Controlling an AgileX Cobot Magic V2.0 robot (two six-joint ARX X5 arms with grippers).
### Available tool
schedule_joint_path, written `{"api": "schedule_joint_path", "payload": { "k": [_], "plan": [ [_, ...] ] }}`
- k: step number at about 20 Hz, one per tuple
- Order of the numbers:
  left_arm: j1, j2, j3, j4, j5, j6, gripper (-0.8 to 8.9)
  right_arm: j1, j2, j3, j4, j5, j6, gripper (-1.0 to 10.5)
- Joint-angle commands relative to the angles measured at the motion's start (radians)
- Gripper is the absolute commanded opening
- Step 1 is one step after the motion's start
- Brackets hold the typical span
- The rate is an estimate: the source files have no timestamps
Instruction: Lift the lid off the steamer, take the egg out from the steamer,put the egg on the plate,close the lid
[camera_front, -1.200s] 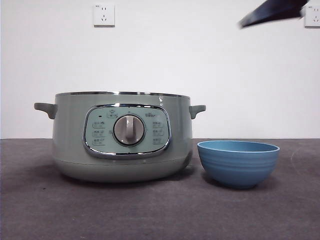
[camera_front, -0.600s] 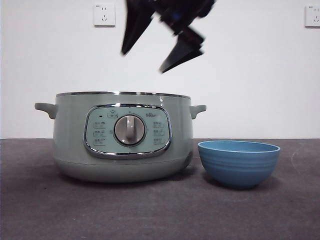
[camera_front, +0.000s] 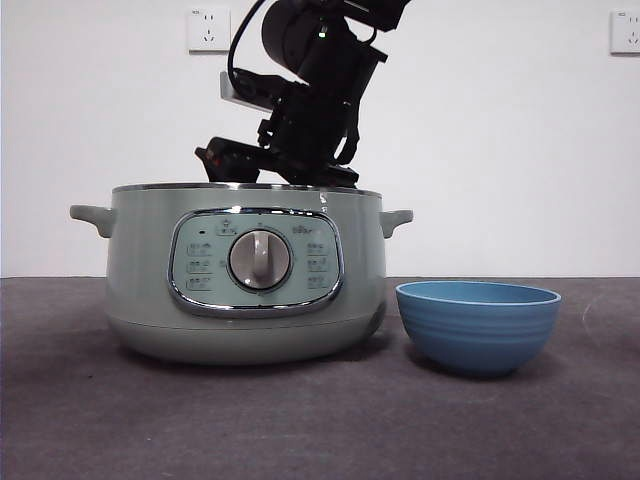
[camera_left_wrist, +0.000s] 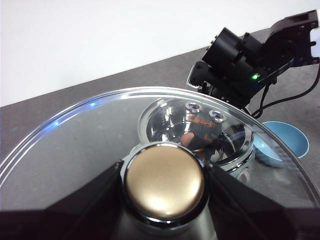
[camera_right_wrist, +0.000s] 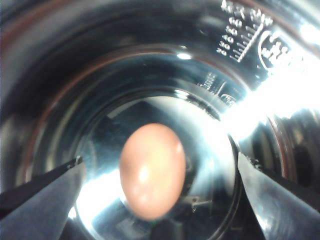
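While the left gripper (camera_left_wrist: 162, 182) squeezes the knob of the lid (camera_left_wrist: 75, 150) and holds it up in the air off the pot, the right gripper (camera_right_wrist: 157, 172) reaches down into the steamer (camera_front: 245, 275). Its jaws are spread wide, with the egg (camera_right_wrist: 151, 170) lying between them on the shiny pot floor, touching neither. Small marks are stamped on the inner wall, too blurry to read. A blue bowl (camera_front: 477, 325) sits just right of the steamer on the dark grey desk (camera_front: 320, 430), well back from its front edge. Two sockets (camera_front: 208, 28) hang on the white wall.

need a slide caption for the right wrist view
Open right hand hovering above a brown egg inside the shiny steel steamer.
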Motion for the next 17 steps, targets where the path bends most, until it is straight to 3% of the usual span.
{"api": "schedule_joint_path", "payload": {
  "k": [1, 7, 9, 17],
  "plan": [
    [0.001, -0.008, 0.005, 0.051, -0.001, 0.001, -0.09, 0.002, 0.026, 0.003, 0.017, 0.0, 0.0, 5.3],
    [0.001, -0.008, 0.005, 0.051, -0.001, 0.001, -0.09, 0.003, 0.058, 0.003, 0.006, -0.001, 0.0, 5.2],
    [0.001, -0.008, 0.005, 0.051, -0.001, 0.001, -0.09, 0.004, 0.058, 0.003, -0.006, -0.001, 0.0, 4.3],
    [0.001, -0.008, 0.005, 0.05, -0.001, 0.001, -0.09, 0.003, 0.066, 0.003, -0.026, -0.005, 0.011, 3.7]
  ]
}}
